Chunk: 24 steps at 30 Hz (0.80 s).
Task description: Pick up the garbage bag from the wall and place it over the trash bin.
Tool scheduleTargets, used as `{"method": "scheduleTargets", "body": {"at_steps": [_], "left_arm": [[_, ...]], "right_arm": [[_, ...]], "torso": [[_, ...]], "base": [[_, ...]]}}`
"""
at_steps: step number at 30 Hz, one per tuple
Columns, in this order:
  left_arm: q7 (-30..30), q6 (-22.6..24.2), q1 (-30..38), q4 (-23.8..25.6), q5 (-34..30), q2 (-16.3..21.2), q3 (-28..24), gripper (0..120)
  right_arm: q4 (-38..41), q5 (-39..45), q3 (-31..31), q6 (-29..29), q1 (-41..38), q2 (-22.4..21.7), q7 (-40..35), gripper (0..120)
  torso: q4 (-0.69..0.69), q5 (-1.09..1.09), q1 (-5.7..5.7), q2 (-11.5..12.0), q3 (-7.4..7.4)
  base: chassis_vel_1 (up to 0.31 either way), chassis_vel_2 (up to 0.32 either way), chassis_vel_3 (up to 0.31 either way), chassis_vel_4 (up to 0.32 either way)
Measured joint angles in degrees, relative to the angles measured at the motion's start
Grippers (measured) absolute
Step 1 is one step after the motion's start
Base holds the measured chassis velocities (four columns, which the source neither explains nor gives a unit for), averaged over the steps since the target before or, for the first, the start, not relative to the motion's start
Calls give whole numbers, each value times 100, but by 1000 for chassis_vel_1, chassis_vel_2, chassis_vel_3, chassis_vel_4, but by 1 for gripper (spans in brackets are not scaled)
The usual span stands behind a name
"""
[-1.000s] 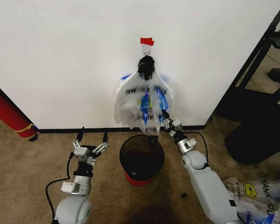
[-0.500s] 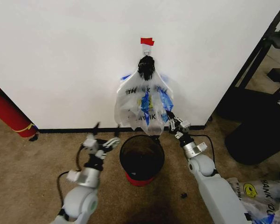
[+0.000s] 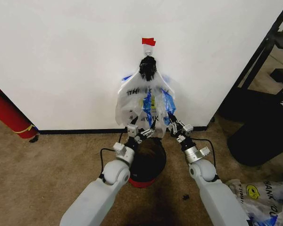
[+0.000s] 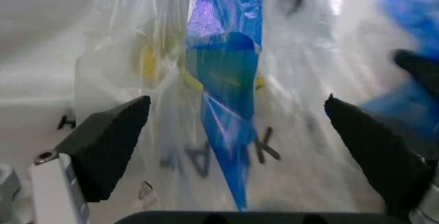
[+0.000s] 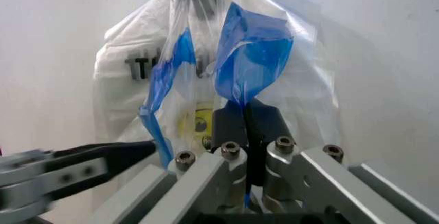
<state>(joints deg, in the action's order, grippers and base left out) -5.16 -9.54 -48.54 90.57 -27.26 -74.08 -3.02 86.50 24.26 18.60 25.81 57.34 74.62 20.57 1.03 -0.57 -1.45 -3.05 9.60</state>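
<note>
Two grippers, left [image 3: 140, 132] and right [image 3: 174, 125], flank one garbage bag [image 3: 145, 106].

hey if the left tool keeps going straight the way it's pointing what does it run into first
Most likely the garbage bag: the open left tool faces its hanging blue strip and printed plastic, with the wall probably just behind.

A red cylinder [image 3: 7, 114] with a yellow band leans at the left; black furniture [image 3: 264, 113] and 1 printed bag [image 3: 262, 197] sit right.
</note>
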Motion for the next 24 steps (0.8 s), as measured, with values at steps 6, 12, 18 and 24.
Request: {"method": "scheduleTargets", "body": {"at_steps": [6, 12, 18, 24], "left_arm": [[-23, 0, 404, -343, -30, -62, -56, 98], [-37, -61, 416, -316, 185, -113, -38, 94], [-8, -116, 351, -296, 367, -120, -73, 97], [20, -170, 503, -542, 465, -245, -107, 89]], "right_arm": [[-13, -14, 16, 2, -18, 7, 45, 0], [-35, -33, 28, 8, -17, 34, 62, 0], [-45, -42, 28, 8, -34, 27, 67, 0], [-48, -46, 31, 8, -39, 16, 67, 0]], "torso": [[0, 1, 0, 0, 0], [1, 0, 0, 0, 0], [-1, 0, 1, 0, -1], [1, 0, 1, 0, -1]], "base": [[0, 0, 0, 0], [0, 0, 0, 0], [0, 0, 0, 0], [0, 0, 0, 0]]}}
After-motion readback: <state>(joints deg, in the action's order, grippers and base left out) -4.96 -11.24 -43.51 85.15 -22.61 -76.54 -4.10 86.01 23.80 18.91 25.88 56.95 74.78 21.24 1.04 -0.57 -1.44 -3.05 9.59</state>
